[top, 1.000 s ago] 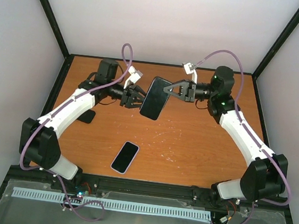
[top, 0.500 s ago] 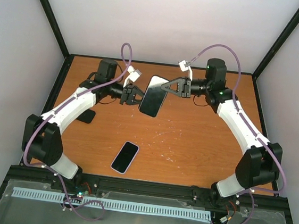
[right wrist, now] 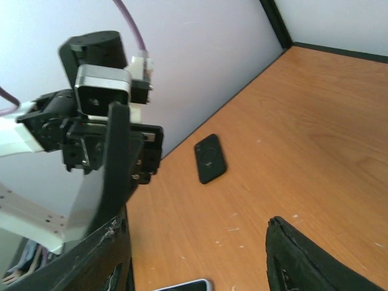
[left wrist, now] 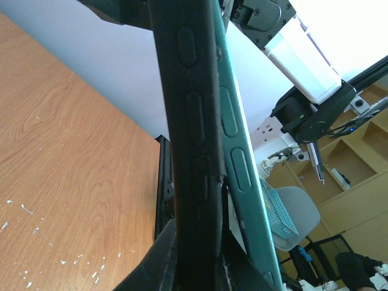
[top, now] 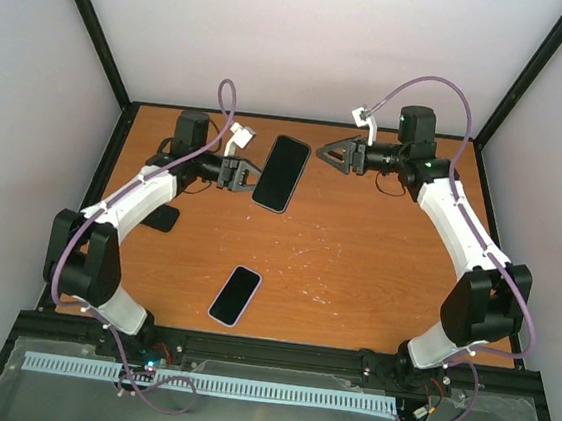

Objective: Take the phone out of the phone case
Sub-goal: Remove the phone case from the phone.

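since a second ago our right gripper (top: 325,155) has let go of the dark rectangular phone in its black case (top: 282,173) and drawn back a little to the right. its jaws now stand spread, clear of the phone's top corner. our left gripper (top: 248,175) has closed and now pinches the phone's left long edge, holding it tilted above the far part of the orange-brown wooden table (top: 386,262), dark face toward the overhead camera. in the left wrist view a black case edge (left wrist: 191,121) with raised button shapes runs beside a teal-green edge (left wrist: 239,163); whether the two have parted we cannot tell. a second flat phone with a dark face and pale lilac rim (top: 235,295) lies near the table's front, well apart from the held one. a small black oblong with a round ring (top: 162,218) lies by the left edge.
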`<state>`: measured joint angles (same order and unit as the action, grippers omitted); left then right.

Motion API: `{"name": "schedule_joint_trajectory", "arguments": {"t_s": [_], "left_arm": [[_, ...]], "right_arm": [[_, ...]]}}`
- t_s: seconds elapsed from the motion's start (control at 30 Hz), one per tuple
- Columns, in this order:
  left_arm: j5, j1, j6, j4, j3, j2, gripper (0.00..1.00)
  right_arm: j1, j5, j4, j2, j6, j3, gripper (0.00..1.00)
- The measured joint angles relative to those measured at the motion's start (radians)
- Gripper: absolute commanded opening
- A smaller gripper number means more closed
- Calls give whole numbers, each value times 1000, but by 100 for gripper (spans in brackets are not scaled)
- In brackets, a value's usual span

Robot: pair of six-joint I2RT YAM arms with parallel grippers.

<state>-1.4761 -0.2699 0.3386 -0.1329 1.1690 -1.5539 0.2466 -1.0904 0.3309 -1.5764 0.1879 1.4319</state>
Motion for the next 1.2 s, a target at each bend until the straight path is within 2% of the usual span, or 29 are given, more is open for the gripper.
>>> {"name": "schedule_joint_trajectory", "arguments": {"t_s": [0.23, 0.4, 0.67, 0.93, 1.2], "left_arm": [[-14, 48, 161, 137, -15, -24, 1], [-13, 101, 309, 228, -24, -77, 1], [22, 115, 457, 246, -24, -126, 1], [53, 117, 554, 251, -42, -127, 1], [51, 117, 618, 269, -55, -148, 1]], "right_arm": [[15, 161, 67, 39, -110, 0, 63], [84, 343, 100, 110, -260, 0, 63], [293, 675, 130, 149, -518, 19, 61], [528, 982, 152, 129, -707, 35, 60], [652, 1187, 144, 82, -838, 35, 59]]}}
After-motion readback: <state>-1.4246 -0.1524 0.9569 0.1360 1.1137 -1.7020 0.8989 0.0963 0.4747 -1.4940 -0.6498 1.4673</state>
